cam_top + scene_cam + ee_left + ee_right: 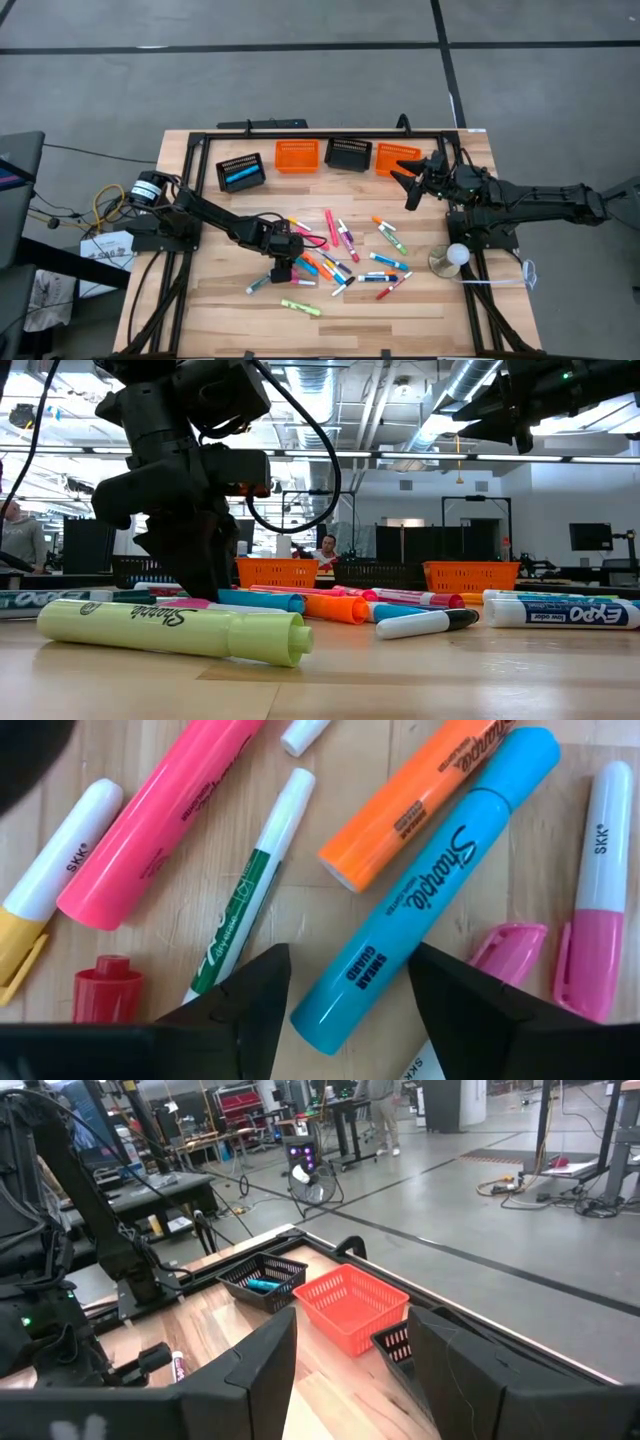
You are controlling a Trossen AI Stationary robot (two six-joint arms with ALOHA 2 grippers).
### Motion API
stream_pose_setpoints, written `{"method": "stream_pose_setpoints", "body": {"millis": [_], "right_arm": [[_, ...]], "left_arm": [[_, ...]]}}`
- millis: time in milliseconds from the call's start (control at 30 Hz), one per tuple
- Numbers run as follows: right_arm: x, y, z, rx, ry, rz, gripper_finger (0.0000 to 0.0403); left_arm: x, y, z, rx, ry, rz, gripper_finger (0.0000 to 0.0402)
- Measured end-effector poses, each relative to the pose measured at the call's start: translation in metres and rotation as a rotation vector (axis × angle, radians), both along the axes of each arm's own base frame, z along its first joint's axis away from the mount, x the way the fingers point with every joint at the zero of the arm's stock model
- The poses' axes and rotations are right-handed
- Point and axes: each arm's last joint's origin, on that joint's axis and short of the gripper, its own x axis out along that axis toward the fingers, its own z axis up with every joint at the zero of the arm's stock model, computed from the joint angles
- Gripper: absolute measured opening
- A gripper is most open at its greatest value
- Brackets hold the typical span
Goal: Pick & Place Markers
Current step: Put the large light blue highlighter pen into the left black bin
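On the desk [210,300], the markers [340,255] are scattered mid-board. Left gripper [348,982] has its jaws open, straddling the blue marker [430,890]; I'd square up before squeezing. Right gripper [412,182] hangs open-jawed near the back baskets [300,155].

My left gripper [281,262] sits low over the left part of the scattered markers [345,255], mid-table, one Sharpie highlighter [425,890] lying between its fingers. Four baskets [297,155] line the far edge. My right gripper [412,180] hovers by the rightmost basket [397,158].
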Motion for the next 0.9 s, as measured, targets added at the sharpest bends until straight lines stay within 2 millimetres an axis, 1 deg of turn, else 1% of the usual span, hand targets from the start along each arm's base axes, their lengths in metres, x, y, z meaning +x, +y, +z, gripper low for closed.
{"method": "stream_pose_setpoints", "body": {"millis": [133, 433, 767, 900], "right_arm": [[0.0, 0.0, 0.0, 0.0, 0.0, 0.002, 0.0184], [0.0, 0.0001, 0.0, 0.0, 0.0, 0.002, 0.0184], [0.0, 0.0001, 0.0, 0.0, 0.0, 0.003, 0.0184], [0.0, 0.0001, 0.0, 0.0, 0.0, 0.003, 0.0184]], "left_arm": [[-0.0012, 0.0004, -0.0004, 0.006, 0.015, 0.002, 0.0214], [-0.002, 0.0008, -0.0008, 0.007, 0.023, 0.008, 0.0201], [0.0067, -0.0003, 0.0082, 0.01, -0.016, 0.004, 0.023], [0.0076, -0.0022, 0.009, -0.001, -0.029, -0.003, 0.0235]]}}
